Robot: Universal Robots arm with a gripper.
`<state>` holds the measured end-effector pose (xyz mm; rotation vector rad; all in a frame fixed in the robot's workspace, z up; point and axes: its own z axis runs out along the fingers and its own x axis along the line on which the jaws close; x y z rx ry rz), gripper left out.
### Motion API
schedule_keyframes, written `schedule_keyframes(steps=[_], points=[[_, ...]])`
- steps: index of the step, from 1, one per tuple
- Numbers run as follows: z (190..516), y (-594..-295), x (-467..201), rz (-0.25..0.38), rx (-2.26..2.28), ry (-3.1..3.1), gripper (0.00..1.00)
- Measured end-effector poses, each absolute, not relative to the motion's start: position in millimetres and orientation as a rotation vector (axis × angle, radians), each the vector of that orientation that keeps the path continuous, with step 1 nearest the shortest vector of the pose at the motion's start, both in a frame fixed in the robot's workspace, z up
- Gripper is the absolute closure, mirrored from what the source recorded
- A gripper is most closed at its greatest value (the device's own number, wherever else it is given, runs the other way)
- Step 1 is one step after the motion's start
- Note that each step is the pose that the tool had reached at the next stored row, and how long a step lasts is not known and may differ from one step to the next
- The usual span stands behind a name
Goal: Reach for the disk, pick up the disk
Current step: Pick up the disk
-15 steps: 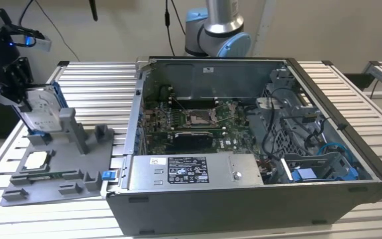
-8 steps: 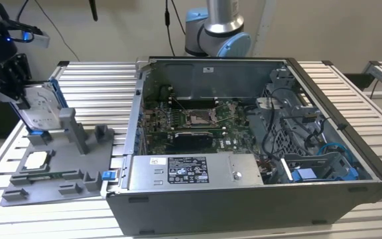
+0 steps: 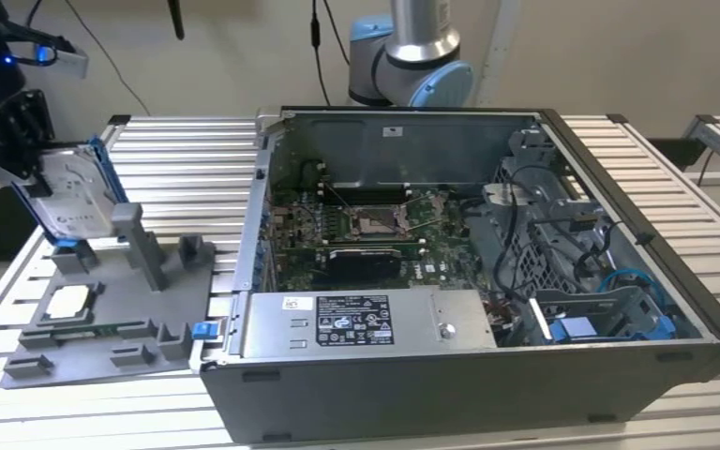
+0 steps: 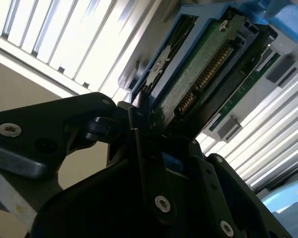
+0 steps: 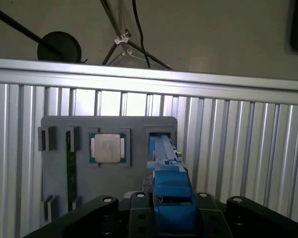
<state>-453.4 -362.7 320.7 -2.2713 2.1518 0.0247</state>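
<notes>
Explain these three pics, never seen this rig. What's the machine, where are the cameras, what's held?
It is one robot arm with a hand at its end. The exterior view comes from a camera off the arm, looking at a slatted metal table. On it stand an open computer case and a grey parts tray with a processor chip. The two wrist views come from cameras riding on the arm near the hand. The hand is closed on the disk, a silver hard drive in a blue frame, held tilted at the tray. Whether its lower end is clear of the tray I cannot tell.
</notes>
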Motion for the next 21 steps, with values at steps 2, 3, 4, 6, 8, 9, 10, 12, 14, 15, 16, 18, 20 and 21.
schedule_keyframes(steps=[2,3,4,6,8,9,10,12,14,15,16,18,20,21], points=[[323,-363,-453,0.025,-2.271,2.152,1.00],[325,-363,-453,0.025,-2.271,2.152,1.00],[326,-363,-453,0.025,-2.271,2.152,1.00],[330,-363,-453,0.025,-2.271,2.152,1.00],[333,-363,-453,0.025,-2.271,2.152,1.00],[335,-363,-453,0.025,-2.271,2.152,1.00],[337,-363,-453,0.025,-2.271,2.152,1.00],[340,-363,-453,0.025,-2.271,2.152,1.00],[343,-363,-453,0.025,-2.271,2.152,1.00],[345,-363,-453,0.025,-2.271,2.152,1.00],[346,-363,-453,0.025,-2.271,2.152,1.00],[350,-363,-453,0.025,-2.271,2.152,1.00],[353,-363,-453,0.025,-2.271,2.152,1.00],[354,-363,-453,0.025,-2.271,2.152,1.00]])
